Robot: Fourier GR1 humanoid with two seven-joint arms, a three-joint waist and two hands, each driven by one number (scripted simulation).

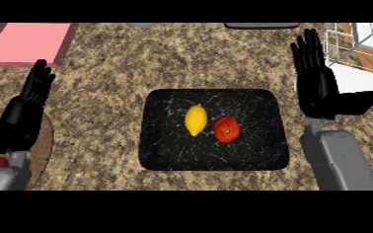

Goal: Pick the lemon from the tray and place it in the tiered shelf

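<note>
Left robot hand, frame left: matte black, slim fingers. Right robot hand, frame right: same black, broad palm. Both forearms boxy light grey.

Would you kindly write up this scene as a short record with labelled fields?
surface: speckled counter
tray: black tray, centre
lemon: lemon on the tray, left of the tomato, close beside it
shelf: white tiered shelf, far right
left robot hand: left robot hand open, at the left edge, holding nothing
right robot hand: right robot hand open, right of the tray, holding nothing
other: pink board, far left
</note>
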